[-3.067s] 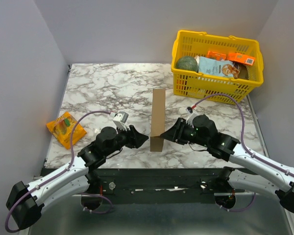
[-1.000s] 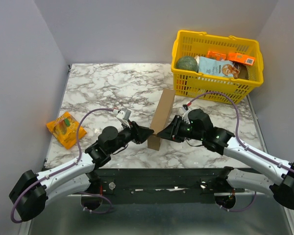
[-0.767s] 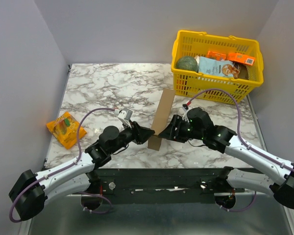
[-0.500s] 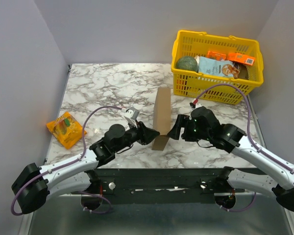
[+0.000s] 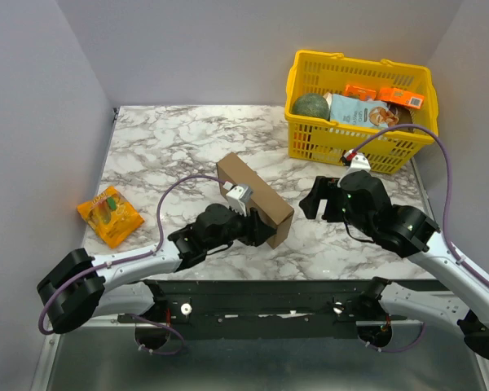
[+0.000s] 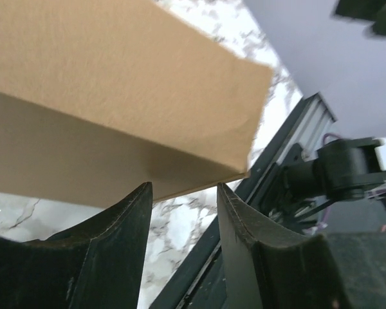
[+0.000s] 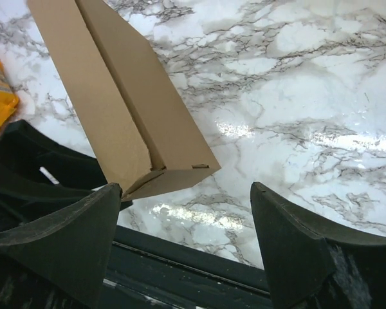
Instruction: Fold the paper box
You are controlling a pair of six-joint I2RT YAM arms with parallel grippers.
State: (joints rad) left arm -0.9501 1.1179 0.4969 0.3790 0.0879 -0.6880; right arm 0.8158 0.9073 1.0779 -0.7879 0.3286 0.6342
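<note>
The top camera looks down from high at the near side over the whole desk. The left wrist camera presses close under the paper box, apparently facing the desk's near edge; the right wrist camera views that box from farther back.

Bright even light, soft shadows, slight glare

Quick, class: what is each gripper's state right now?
Left gripper: open, at the paper box's edge, nothing clamped.
Right gripper: wide open, empty, clear of the paper box.
</note>
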